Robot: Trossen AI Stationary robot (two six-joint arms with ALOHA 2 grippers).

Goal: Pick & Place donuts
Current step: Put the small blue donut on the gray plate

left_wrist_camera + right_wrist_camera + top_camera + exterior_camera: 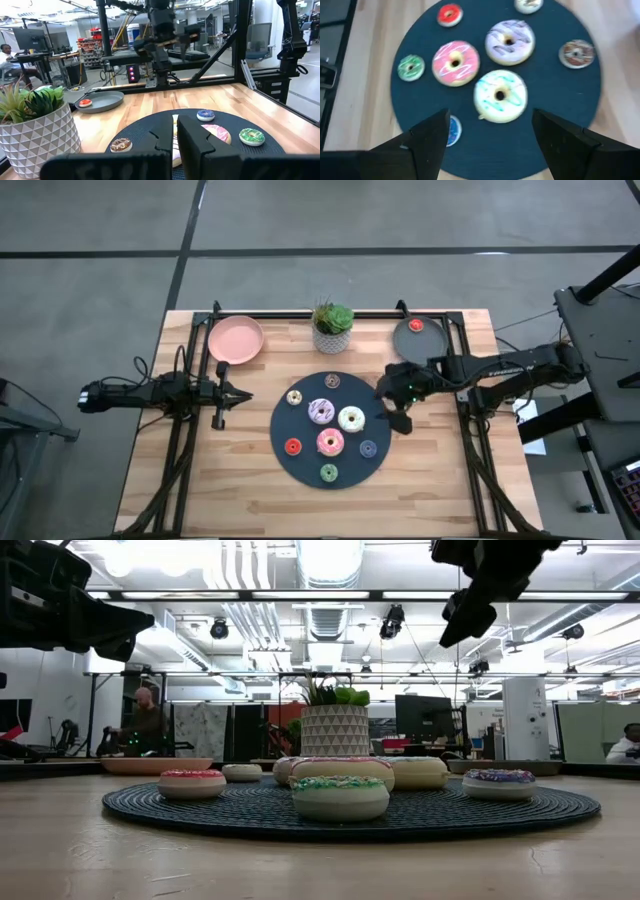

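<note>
Hovering wide open and empty, your right pincer (490, 132) frames the white donut (500, 96) on the dark disc (300, 458) at the bench's centre. It looks light, rigid and probably slick-glazed, so close across its outer rim. Beyond it lie the pink donut (455, 63) and purple-white donut (509, 41). Your left pincer (243, 394) waits shut, empty, off the disc's left.

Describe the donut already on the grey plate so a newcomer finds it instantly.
Start at the potted plant at the table's back edge. To its right, on the right arm's side, sits a grey plate. The small red donut on it is the only one off the dark round disc.
</note>
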